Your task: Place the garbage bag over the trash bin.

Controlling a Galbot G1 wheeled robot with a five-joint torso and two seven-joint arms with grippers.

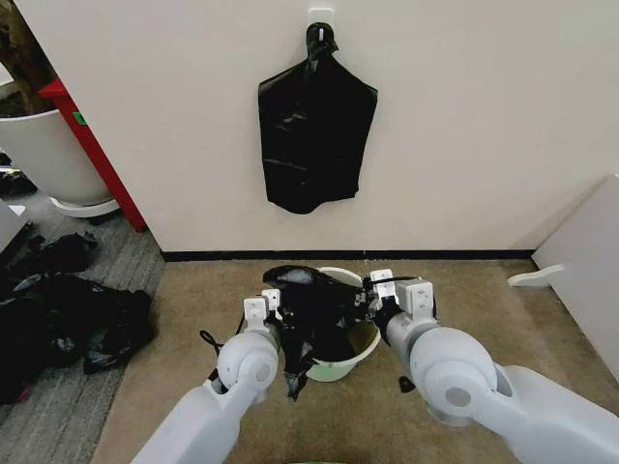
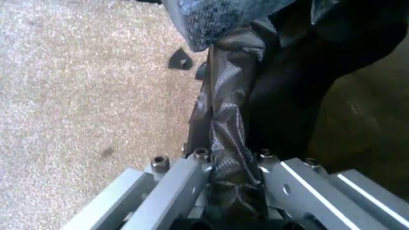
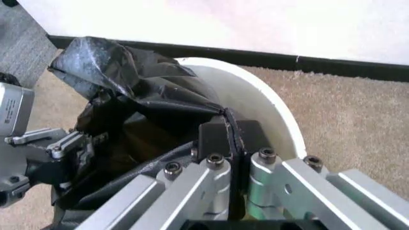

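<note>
Much of the trash bin (image 1: 340,365) is hidden: in the head view only its far rim and a curve of its cream-white front wall show, the rest covered by the garbage bag (image 1: 314,314) and the 2 arms. The bin stands on tan carpet (image 1: 464,300) near the wall's black baseboard. The bag, thin, glossy and creased, is draped over the bin's left and middle part, bulging above the rim, with a loose tail hanging down in front of the bin's left side. The bin's right inner wall is bare, smooth and rounded in the right wrist view (image 3: 255,103), where the bag (image 3: 137,91) piles in sharp folds against it.

The left gripper (image 1: 272,302) is at the bag's left edge. In the left wrist view its metal fingers (image 2: 185,179) are drawn narrow on a twisted, rope-like strand of the bag (image 2: 230,139), whose film shows a fine pebbled sheen; the fingertips themselves are buried in plastic. The right gripper (image 1: 379,282) sits over the bin's right rim. Its dark pads (image 3: 214,139) are pressed together on a thin edge of the bag, the pinched film itself barely visible between them.

On the wall above hangs a flat bunch of black bags (image 1: 314,135) knotted to a white hook. A heap of glossy black plastic bags lies on the grey floor at left, and a large white tub (image 1: 48,155) is cut off by the frame edge.
</note>
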